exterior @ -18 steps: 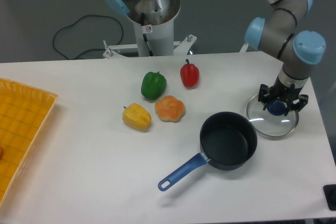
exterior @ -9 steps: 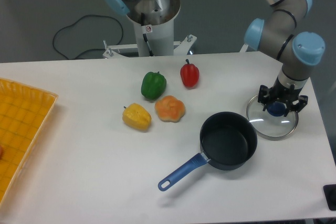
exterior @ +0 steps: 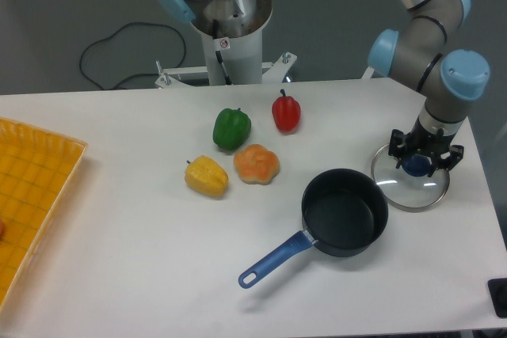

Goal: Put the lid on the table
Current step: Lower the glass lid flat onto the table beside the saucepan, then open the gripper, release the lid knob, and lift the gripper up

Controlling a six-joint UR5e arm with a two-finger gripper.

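The lid [exterior: 412,187], clear glass with a thin metal rim and a blue knob [exterior: 416,165], lies flat on the white table [exterior: 119,275] near its right edge, just right of the saucepan. My gripper [exterior: 423,154] points straight down over the knob. Its black fingers [exterior: 395,143] stand spread on either side of the knob with gaps showing, so it is open. The lower half of the lid is unobstructed; the gripper body covers part of its far side.
A dark saucepan [exterior: 345,211] with a blue handle [exterior: 273,260] sits left of the lid. Green [exterior: 231,128], red [exterior: 286,112], orange [exterior: 256,163] and yellow [exterior: 207,176] peppers lie mid-table. A yellow gridded tray [exterior: 32,195] is at the left edge.
The arm has shifted by only a pixel or two. The lid lies in the same spot and the fingers stay spread around the knob.
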